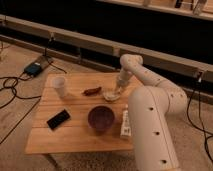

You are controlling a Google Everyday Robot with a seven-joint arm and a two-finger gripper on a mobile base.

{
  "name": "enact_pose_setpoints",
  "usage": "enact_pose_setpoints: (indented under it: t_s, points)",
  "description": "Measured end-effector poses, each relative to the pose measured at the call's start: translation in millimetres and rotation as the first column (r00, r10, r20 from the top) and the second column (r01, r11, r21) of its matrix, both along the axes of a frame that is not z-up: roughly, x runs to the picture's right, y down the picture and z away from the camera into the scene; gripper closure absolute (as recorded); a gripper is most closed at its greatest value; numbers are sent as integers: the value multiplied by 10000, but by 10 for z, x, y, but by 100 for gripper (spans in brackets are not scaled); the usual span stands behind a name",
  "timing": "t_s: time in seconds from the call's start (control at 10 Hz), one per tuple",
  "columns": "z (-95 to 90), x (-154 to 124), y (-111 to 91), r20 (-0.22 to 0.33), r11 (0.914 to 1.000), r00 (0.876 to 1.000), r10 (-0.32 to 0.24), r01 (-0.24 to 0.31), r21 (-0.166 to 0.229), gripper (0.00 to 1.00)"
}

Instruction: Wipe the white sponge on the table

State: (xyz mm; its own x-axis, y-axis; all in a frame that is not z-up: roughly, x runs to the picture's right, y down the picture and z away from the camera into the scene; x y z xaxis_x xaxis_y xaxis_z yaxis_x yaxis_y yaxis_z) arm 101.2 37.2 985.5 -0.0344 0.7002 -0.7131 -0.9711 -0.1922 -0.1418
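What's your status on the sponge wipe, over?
End effector down at small off-white sponge, far side of light-brown slatted wooden table. Small brown object close beside sponge; round purple bowl nearer the camera.

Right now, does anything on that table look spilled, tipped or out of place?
Nothing stands out. The white cup stands upright, the purple bowl sits level, and the gripper is at the white sponge on the table.

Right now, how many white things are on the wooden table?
3: a round white cup far left, the soft off-white sponge in the middle under the gripper, and a long white labelled tube beside the round purple bowl. The arm might hide more.
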Motion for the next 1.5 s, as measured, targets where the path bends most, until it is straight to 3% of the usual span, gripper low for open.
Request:
enact_pose_setpoints:
  t_s: [0.6,1.0,1.5]
  points:
    - [150,420,-27,-1330,9994,9906,320,-331,-61,100]
    - [151,775,-46,-2243,9966,9712,800,-823,-11,100]
    - [126,1080,44,-2951,9908,9475,1230,-1341,-173,100]
